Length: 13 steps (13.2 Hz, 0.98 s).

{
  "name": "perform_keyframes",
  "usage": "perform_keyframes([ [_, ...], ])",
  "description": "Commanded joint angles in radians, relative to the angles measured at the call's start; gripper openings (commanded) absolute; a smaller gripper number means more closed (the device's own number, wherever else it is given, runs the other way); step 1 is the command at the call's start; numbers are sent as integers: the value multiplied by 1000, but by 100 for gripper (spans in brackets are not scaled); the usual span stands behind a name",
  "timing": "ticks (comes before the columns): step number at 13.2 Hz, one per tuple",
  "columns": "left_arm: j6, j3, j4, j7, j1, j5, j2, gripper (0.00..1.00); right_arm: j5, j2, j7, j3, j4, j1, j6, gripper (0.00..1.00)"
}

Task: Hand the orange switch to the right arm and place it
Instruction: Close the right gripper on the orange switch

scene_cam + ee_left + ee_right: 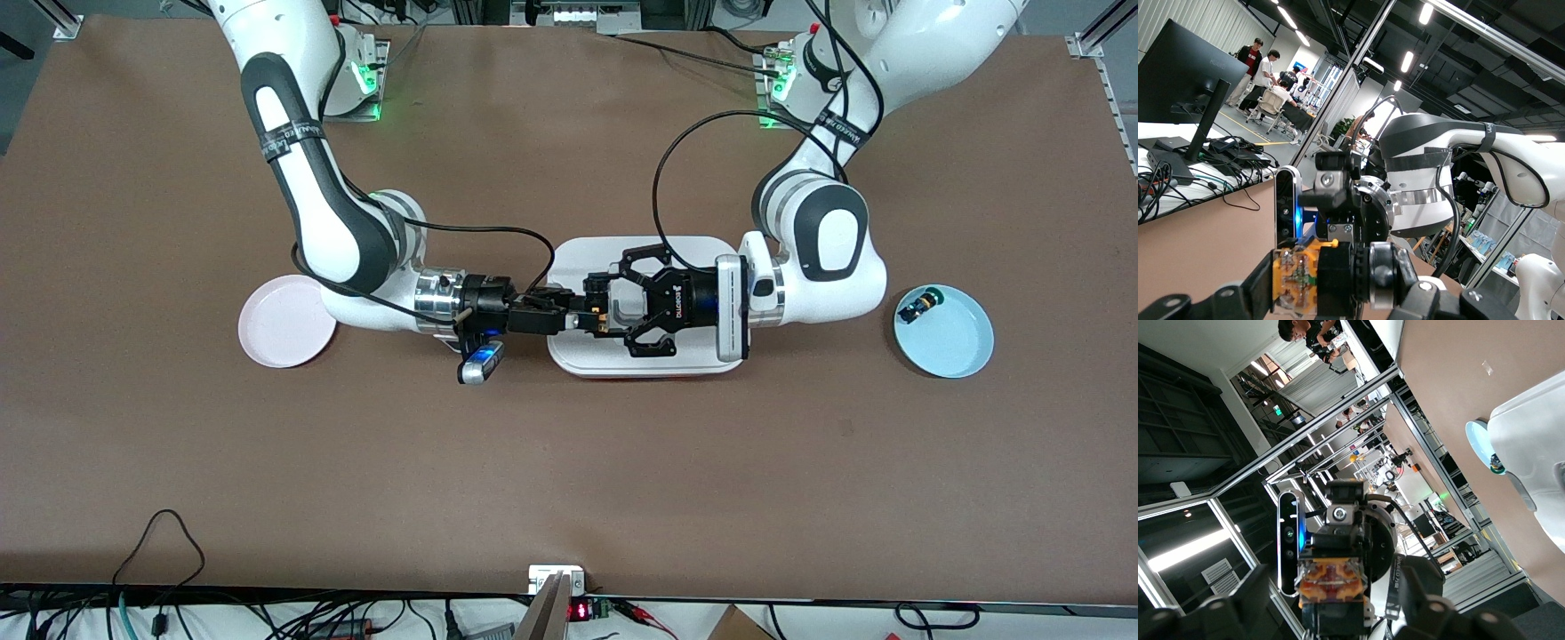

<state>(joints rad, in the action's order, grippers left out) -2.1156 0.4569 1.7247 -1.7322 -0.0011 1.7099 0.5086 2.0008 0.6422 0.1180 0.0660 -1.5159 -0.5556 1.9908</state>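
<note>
The orange switch (599,313) hangs above the white tray (640,366), with my left gripper (613,308) shut on it. In the left wrist view the left gripper (1333,288) grips the orange switch (1295,277) lengthwise, tan-orange base at one pad and metal collar at the other. My right gripper (580,313) meets it head-on from the right arm's end. In the right wrist view the right gripper (1328,617) stands open, and its fingers (1431,613) flank the orange switch (1331,581) with a gap on each side.
A pink plate (286,322) lies toward the right arm's end of the table. A light blue plate (956,345) at the left arm's end holds a green-capped black switch (917,308). Brown table surface stretches all around the tray.
</note>
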Motion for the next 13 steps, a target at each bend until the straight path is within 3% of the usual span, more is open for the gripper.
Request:
perform_keyframes([
  [1, -6, -4, -1, 0, -5, 24, -8, 9, 71, 19, -9, 1, 34, -7, -1, 25],
  [4, -6, -4, -1, 0, -5, 24, -10, 9, 102, 17, -8, 1, 37, -18, -1, 15],
  [7, -7, -4, -2, -3, -4, 24, -10, 10, 99, 17, -3, 1, 60, -17, 6, 14],
  [8, -10, -10, -5, 0, -5, 13, -13, 29, 99, 17, 5, 1, 60, -17, 2, 14],
  [9, -17, -4, 1, -6, -4, 13, -12, 40, 98, 17, 9, 1, 60, -15, 2, 14],
  [11, -18, -6, -1, -26, -5, 13, -12, 100, 95, 19, 14, 1, 60, -15, -1, 14],
  [13, -14, -6, -4, -72, 1, 11, -12, 100, 93, 17, 14, 1, 59, -12, -1, 14],
])
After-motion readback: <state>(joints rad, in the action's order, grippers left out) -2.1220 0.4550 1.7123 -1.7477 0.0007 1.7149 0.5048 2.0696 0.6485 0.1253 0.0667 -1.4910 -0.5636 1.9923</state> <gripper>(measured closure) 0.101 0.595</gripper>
